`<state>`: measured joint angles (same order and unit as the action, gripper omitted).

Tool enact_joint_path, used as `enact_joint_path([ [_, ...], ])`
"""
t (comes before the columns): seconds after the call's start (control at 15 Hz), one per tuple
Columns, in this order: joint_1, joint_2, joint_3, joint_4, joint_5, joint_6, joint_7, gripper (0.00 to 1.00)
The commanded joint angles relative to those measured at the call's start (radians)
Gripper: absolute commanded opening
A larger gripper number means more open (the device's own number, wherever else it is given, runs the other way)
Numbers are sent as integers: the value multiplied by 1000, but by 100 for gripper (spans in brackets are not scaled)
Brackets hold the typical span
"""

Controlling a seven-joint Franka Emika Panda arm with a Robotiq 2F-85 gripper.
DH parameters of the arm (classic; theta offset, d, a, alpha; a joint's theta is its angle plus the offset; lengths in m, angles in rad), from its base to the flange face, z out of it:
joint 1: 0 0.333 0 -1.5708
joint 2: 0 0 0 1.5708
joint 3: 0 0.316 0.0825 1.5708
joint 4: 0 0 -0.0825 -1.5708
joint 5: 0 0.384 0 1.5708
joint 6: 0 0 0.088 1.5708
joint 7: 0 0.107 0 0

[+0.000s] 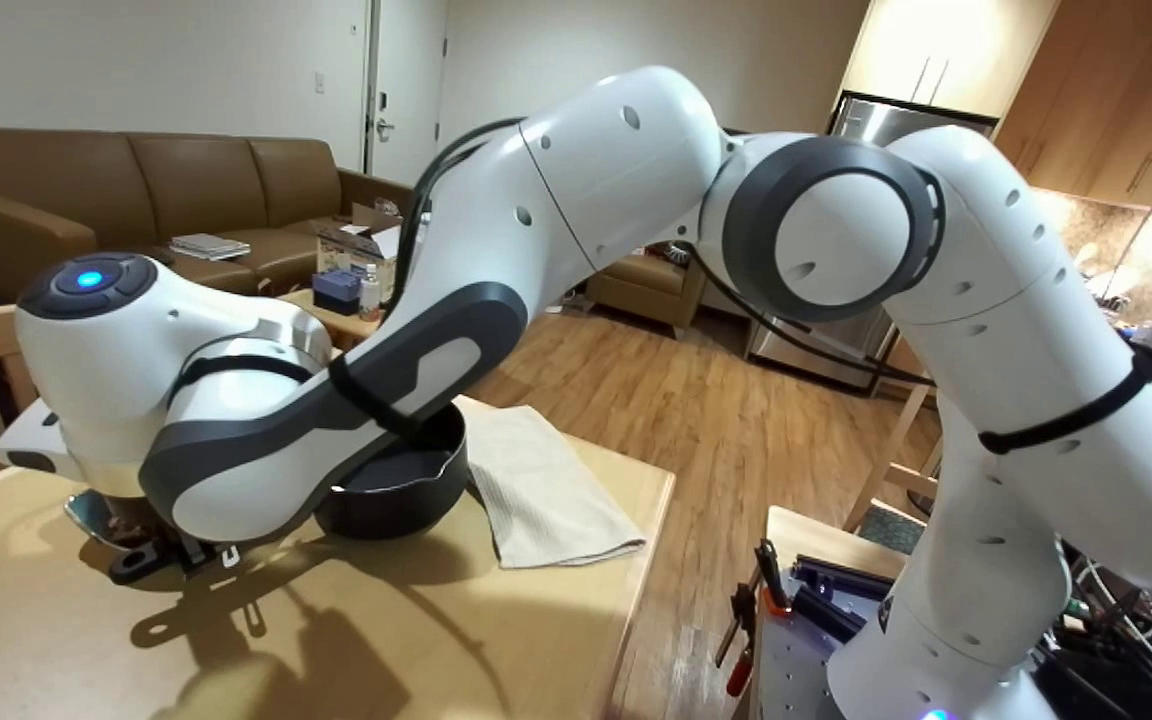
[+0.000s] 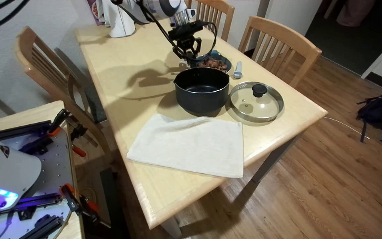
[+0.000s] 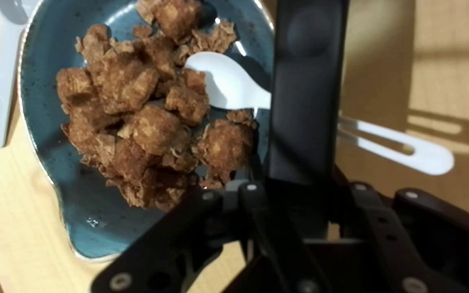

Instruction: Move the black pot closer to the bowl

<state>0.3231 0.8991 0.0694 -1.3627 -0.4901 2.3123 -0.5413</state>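
The black pot (image 2: 201,103) sits on the table, its long handle pointing back toward the gripper. It also shows in an exterior view (image 1: 398,505), partly behind the arm. In the wrist view only its handle (image 3: 305,101) shows. My gripper (image 3: 299,173) has its fingers close against both sides of the handle and looks shut on it; the fingertips are dark. The gripper (image 2: 191,61) is just behind the pot. The blue-green bowl (image 3: 90,221) holds brown food pieces and stands beside the handle; it is partly hidden by the pot in an exterior view (image 2: 224,57).
A white spoon (image 3: 222,79) rests in the bowl, its handle passing under the pot handle. A grey scoop (image 2: 238,70) lies beside the bowl. A glass lid (image 2: 249,111) lies beside the pot. A cream cloth (image 2: 191,142) lies in front. Chairs (image 2: 279,39) stand along the table.
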Motion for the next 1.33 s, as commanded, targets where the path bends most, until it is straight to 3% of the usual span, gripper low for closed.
enact_joint_path([
  [0.0,-1,12,6,24,-25,-15,-33,12],
  [0.6,25,-85,-87,-3,-77,116,171,12],
  [1.27,26,-34,13,-16,-37,-31,23,12],
])
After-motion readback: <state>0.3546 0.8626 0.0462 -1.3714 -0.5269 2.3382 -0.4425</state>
